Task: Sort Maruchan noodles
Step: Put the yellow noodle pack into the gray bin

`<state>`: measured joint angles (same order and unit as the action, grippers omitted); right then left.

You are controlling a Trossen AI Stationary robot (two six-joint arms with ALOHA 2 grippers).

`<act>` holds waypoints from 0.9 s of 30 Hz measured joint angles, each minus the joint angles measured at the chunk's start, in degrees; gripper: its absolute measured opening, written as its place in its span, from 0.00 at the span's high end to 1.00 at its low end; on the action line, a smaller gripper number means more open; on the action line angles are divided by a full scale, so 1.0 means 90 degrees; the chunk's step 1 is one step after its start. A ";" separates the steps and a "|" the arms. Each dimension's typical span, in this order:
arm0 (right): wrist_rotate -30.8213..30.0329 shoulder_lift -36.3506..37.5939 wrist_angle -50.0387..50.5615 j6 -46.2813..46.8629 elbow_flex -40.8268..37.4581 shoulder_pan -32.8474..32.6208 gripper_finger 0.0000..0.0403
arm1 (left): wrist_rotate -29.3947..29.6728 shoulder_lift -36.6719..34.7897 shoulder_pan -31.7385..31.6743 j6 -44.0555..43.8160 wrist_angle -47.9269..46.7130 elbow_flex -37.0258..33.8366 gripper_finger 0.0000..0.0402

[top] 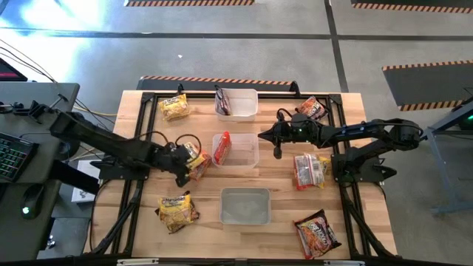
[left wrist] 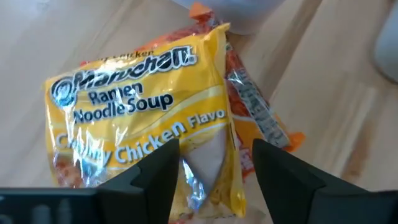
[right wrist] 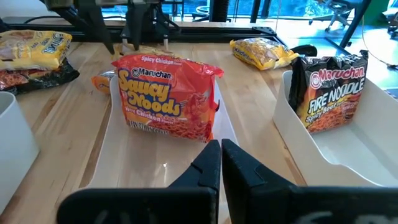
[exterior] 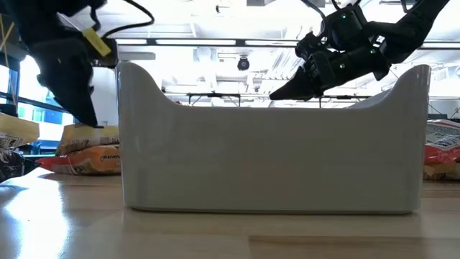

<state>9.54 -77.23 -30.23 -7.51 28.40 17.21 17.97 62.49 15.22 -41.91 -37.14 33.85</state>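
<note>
My left gripper [top: 183, 171] is open over a yellow Maruchan packet [left wrist: 137, 106] that lies on an orange packet [left wrist: 261, 118] on the table, left of the middle tub [top: 247, 159]. Its fingers stand on either side of the yellow packet's end. My right gripper [right wrist: 221, 155] is shut and empty, at the right end of the middle tub. A red Saucy Noods packet [right wrist: 165, 93] stands in that tub. A dark Fire Noodle packet [right wrist: 333, 93] leans in the far tub [top: 247, 111]. My left gripper comes at the yellow packet from above, with the packet's end [left wrist: 205, 162] between its open fingers [left wrist: 152, 177]. I cannot tell whether the fingers touch it.
An empty grey tub [top: 245, 193] stands nearest the front edge and fills the low view [exterior: 273, 158]. Loose yellow packets lie at the far left [top: 175, 107] and near left [top: 177, 210]. Red and dark packets lie on the right [top: 312, 108], [top: 309, 170], [top: 318, 233].
</note>
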 joint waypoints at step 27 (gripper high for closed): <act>0.0005 0.0000 -0.0001 -0.0043 0.0000 0.0000 1.00 | 0.0431 0.0763 -0.0005 0.0350 -0.0686 0.0517 0.99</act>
<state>9.58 -77.23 -30.23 -7.89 28.40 17.21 21.85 69.36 15.18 -38.76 -43.32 38.50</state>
